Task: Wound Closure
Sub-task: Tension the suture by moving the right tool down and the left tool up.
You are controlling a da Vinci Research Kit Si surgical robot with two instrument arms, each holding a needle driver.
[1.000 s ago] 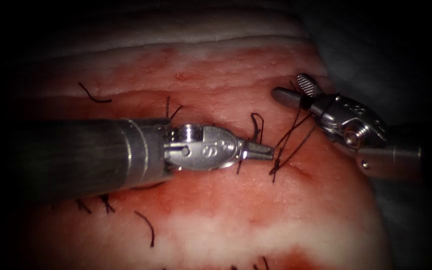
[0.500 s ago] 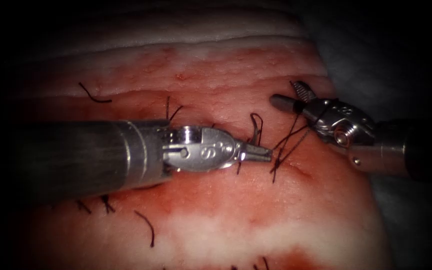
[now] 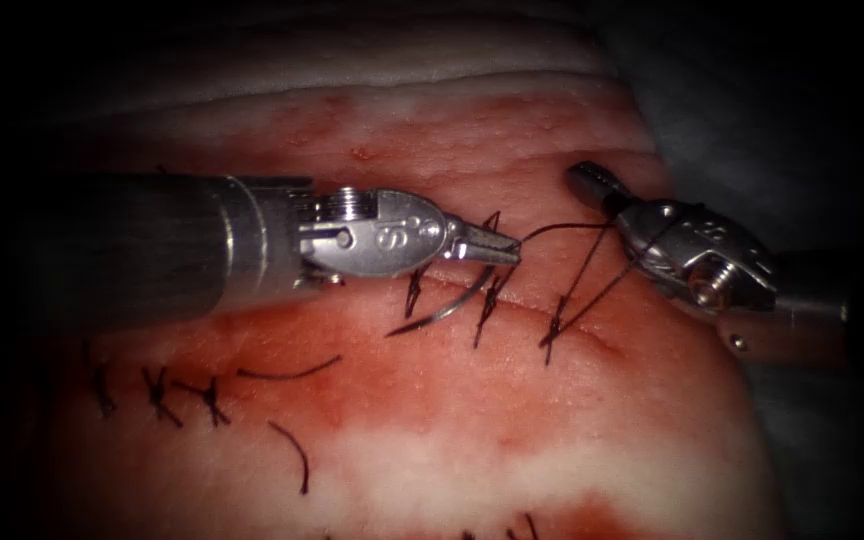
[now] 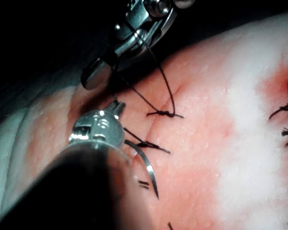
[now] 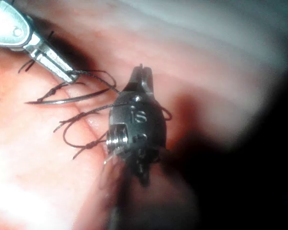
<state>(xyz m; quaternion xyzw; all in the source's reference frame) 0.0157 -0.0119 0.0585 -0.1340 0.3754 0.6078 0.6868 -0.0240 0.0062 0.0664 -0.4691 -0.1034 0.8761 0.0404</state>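
Lifted since 1 second ago, left tool (image 3: 497, 247) is clamped on the needle's thread, clear above the tissue (image 3: 512, 440). Right tool (image 3: 592, 185), closed, has thread (image 3: 592, 290) wrapped around it; a hard pull could snag the knot.

Left tool (image 3: 492, 245) — now higher, needle (image 3: 447, 305) exposed

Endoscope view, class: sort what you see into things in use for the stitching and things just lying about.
In use: left tool holding the needle by its thread; thread looped round the right tool; tissue.

Lying about: finished knots; cut thread end.
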